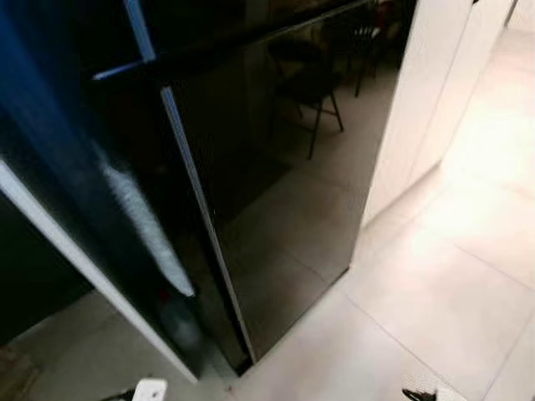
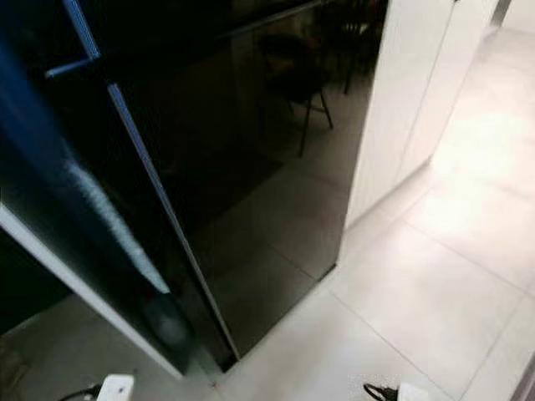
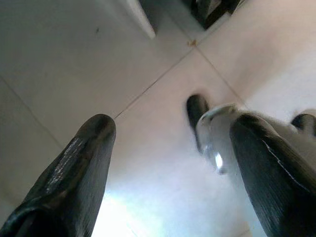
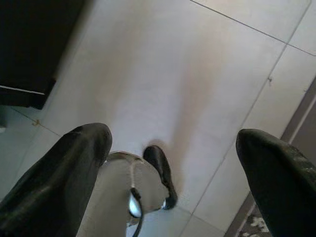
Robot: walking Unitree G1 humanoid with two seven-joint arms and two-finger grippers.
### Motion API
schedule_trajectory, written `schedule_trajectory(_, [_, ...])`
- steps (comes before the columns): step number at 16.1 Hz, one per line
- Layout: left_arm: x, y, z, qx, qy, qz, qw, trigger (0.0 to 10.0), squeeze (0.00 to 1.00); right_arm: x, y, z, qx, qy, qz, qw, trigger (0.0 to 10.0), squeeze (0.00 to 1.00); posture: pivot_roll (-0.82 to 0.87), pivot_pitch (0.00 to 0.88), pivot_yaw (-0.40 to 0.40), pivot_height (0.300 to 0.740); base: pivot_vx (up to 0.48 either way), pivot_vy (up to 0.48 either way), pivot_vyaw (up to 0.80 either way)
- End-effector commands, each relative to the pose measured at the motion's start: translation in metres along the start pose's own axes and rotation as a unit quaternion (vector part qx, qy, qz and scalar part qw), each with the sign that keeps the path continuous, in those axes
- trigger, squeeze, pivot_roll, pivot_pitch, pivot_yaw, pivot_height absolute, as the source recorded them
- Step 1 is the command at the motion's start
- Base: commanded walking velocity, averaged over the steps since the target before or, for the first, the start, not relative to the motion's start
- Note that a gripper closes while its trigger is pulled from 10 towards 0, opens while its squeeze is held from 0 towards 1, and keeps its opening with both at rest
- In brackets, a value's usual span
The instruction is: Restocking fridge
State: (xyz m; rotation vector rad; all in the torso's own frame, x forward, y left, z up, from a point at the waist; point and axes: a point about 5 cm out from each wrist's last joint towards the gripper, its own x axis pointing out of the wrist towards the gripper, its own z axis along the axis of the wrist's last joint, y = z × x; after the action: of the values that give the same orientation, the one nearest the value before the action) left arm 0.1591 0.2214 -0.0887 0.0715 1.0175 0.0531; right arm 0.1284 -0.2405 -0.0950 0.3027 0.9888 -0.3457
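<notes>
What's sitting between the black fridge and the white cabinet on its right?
Nothing stands between them: the black fridge meets the white cabinet edge to edge in the left eye view, with bare tiled floor in front.

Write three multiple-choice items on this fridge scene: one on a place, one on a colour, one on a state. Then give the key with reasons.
1. What stands right beside the fridge, on the robot's right?
A. a white cabinet
B. a wooden table
C. a red bin

2. What colour is the fridge front?
A. white
B. glossy black
C. yellow

3. How are the fingers of the left hand and right hand?
A. both spread, holding nothing
B. both shut on a bottle
C. one shut on a carton

Key: 1 A, the white cabinet meets the fridge's edge. 2 B, the dark door mirrors a chair and the floor. 3 A, both wrist views show bare floor tiles between the fingers.
</notes>
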Motion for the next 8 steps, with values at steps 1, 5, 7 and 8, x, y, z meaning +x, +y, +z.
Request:
schedule_trajectory(1, [-0.0002, -0.0001, -0.002, -0.007, 0.005, 0.002, 1.0, 10.0, 0.0, -0.0009, -0.005, -0.0005, -0.001, 0.002, -0.008, 1.0, 10.0, 0.0, -0.1, 0.025, 0.058, 0.74, 0.0, 0.0, 0.0])
schedule_trajectory(5, [-0.0001, -0.0004, -0.0022, -0.007, 0.007, 0.0, 1.0, 10.0, 0.0, -0.0009, -0.0054, -0.0014, 0.007, 0.001, -0.019, 1.0, 10.0, 0.0, -0.1, 0.036, 0.064, 0.74, 0.0, 0.0, 0.0])
schedule_trajectory(7, [-0.0001, 0.0, -0.0019, -0.009, 0.006, 0.0, 1.0, 10.0, 0.0, -0.0004, -0.0045, -0.001, 0.006, 0.008, -0.02, 1.0, 10.0, 0.0, -0.1, 0.043, 0.067, 0.74, 0.0, 0.0, -0.39])
schedule_trajectory(8, [-0.0001, 0.0001, -0.0018, -0.008, 0.007, 0.001, 1.0, 10.0, 0.0, -0.0001, -0.0036, -0.0005, 0.005, 0.01, -0.019, 1.0, 10.0, 0.0, -0.1, 0.044, 0.067, 0.74, 0.0, 0.0, -0.79])
